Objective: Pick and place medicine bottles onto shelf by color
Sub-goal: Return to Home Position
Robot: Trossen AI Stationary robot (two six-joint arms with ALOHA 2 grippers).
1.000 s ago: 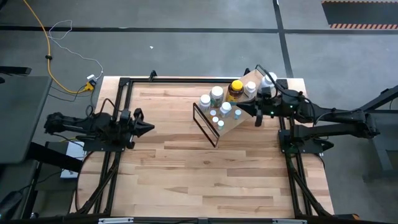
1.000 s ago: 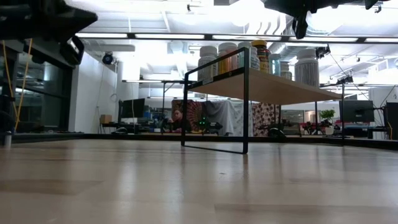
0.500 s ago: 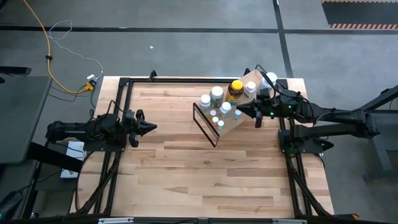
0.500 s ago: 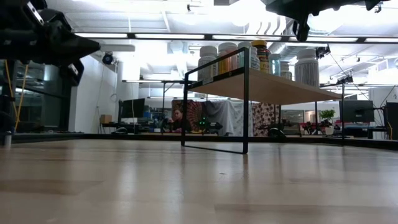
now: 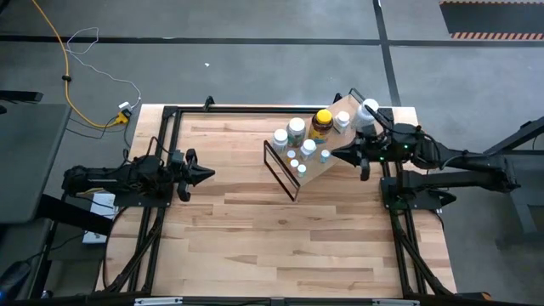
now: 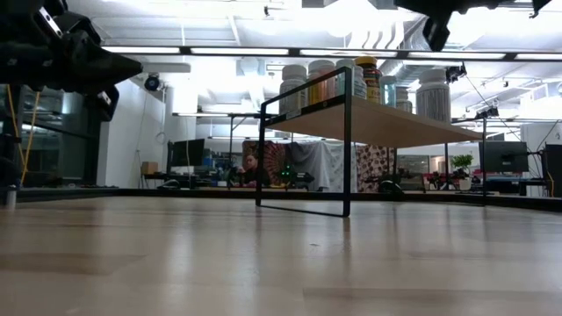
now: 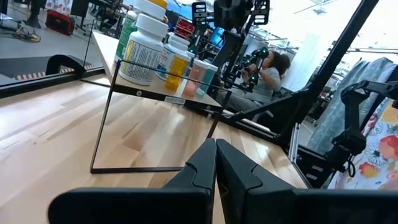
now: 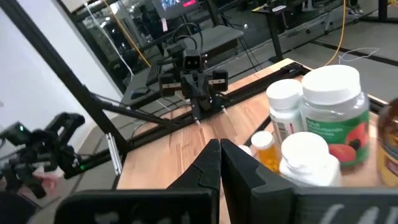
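Shelf: askew near the table's far right corner, medicine bottles crowded on top.
My right hand: fingers pressed together, empty, at the shelf's right edge.
My left hand: pinched closed, empty, near the table's left edge, with bare wood between it and the shelf.

Low view: right hand cropped by the top edge. Right wrist view: amber bottle blurred, cut by the frame edge. High view: labels on medicine bottles illegible.
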